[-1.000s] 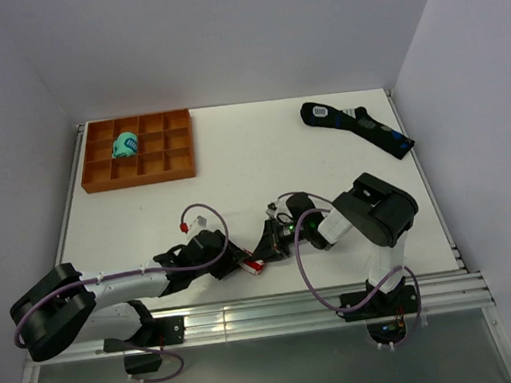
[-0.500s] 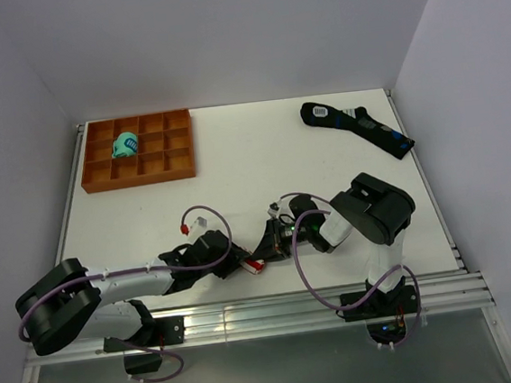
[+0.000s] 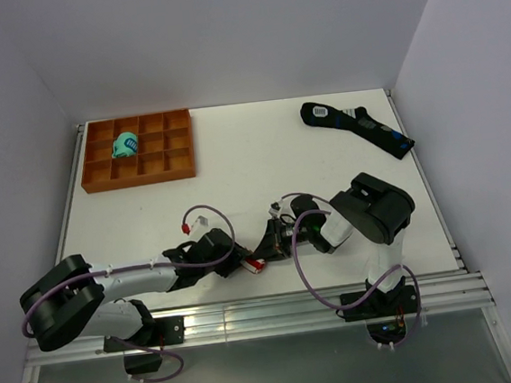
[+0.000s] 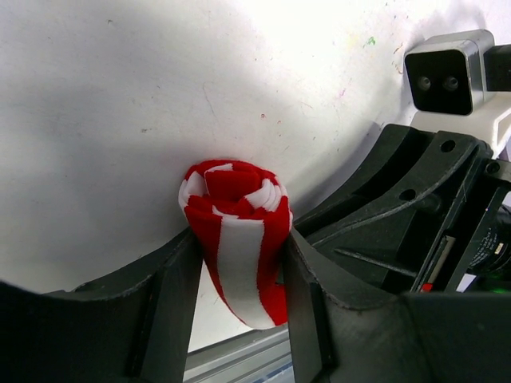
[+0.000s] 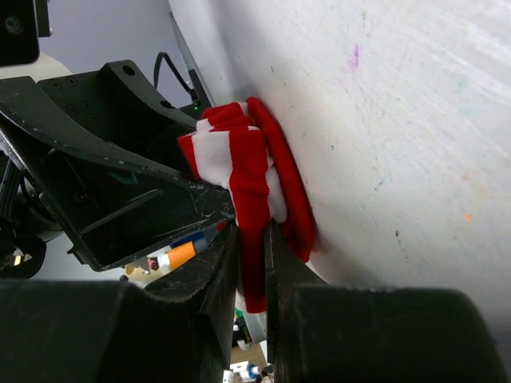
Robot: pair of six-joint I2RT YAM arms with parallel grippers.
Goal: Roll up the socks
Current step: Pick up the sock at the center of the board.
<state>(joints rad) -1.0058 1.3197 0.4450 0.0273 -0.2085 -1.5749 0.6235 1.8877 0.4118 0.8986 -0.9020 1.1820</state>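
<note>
One pair of socks (image 4: 235, 231), red-and-white striped, wound into a tight roll. The item is lying on the tabletop (image 4: 120, 120), squeezed between the fingers of the left claw (image 4: 238, 263), its spiral end facing away from that claw's palm.

Hazards I am watching for:
- Unwinding: the outer red layer is running into the right claw (image 5: 251, 247). If I am tugging on that side while the left grip is loosening, I am expecting the roll to spring open.
- Collision: the two claws are working almost nose to nose around the roll, so one misjudged nudge is risking a knock between them.
- Loss: the edge rail (image 4: 231, 363) is showing between the left claw's fingers, toward its palm. A roll slipping that way could be going over the side.

Left claw: standing roughly half open, both fingers pressing the roll's flanks and gripping it.

Right claw: standing nearly closed, its jaws pinching a thin fold of red fabric, with the bulk of the roll bulging just beyond its fingertips.
</note>
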